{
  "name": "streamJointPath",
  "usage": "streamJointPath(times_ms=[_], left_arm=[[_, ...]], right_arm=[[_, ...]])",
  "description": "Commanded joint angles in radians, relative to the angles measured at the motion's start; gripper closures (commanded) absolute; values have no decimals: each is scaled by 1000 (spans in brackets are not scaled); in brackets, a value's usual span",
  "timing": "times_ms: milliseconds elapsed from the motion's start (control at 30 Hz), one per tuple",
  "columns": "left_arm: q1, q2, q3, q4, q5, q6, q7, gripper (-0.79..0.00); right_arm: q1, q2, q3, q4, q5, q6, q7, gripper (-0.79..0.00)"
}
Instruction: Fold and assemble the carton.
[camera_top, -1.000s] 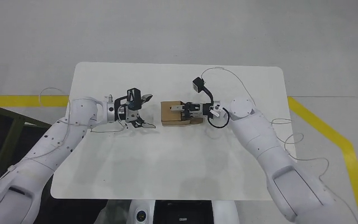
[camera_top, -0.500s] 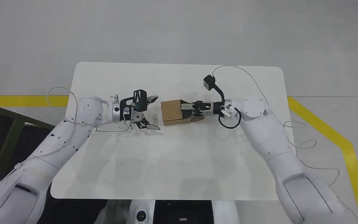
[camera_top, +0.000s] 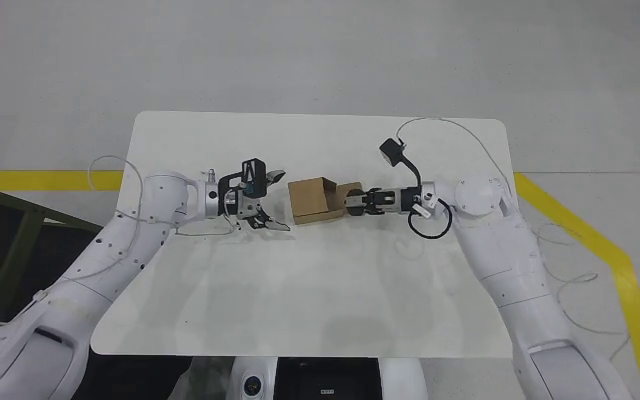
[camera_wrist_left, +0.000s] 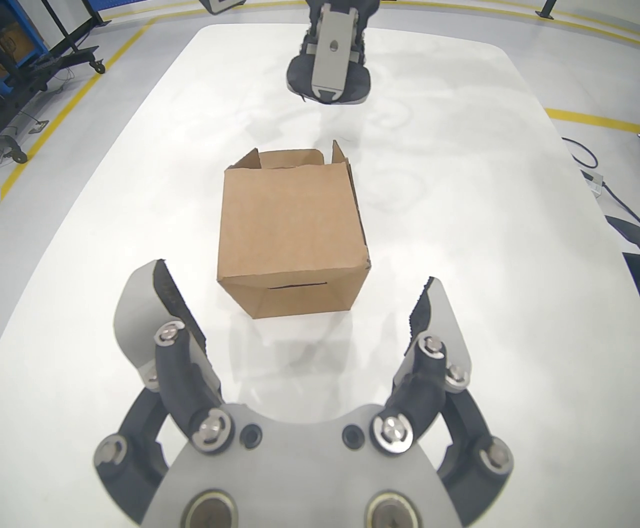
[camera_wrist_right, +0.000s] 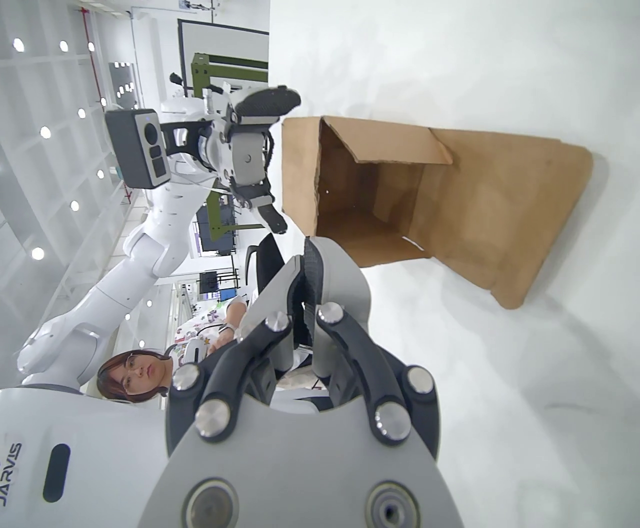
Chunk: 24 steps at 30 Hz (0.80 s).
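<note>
Left hand (camera_top: 275, 200) spread, carton (camera_top: 314, 200) mouth facing right hand (camera_top: 352, 201)

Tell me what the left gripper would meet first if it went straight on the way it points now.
Most likely the carton: its closed end faces the open left gripper straight ahead, with a gap between them.

Robotics lab or test hall, by the look of it. My white tabletop (camera_top: 320, 300) stands on a smooth grey floor (camera_top: 320, 50) marked with yellow tape lines (camera_top: 50, 180). Black wheeled equipment frames (camera_wrist_left: 75, 50) stand alongside. Beyond are a green steel rack (camera_wrist_right: 230, 62) and rows of ceiling spotlights (camera_wrist_right: 45, 132).
</note>
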Motion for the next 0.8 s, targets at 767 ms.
streamJointPath(times_ms=[767], left_arm=[[47, -44, -29, -26, -173, 76, -218, -785]], right_arm=[[-30, -1, -57, 15, -17, 18, -91, 0]])
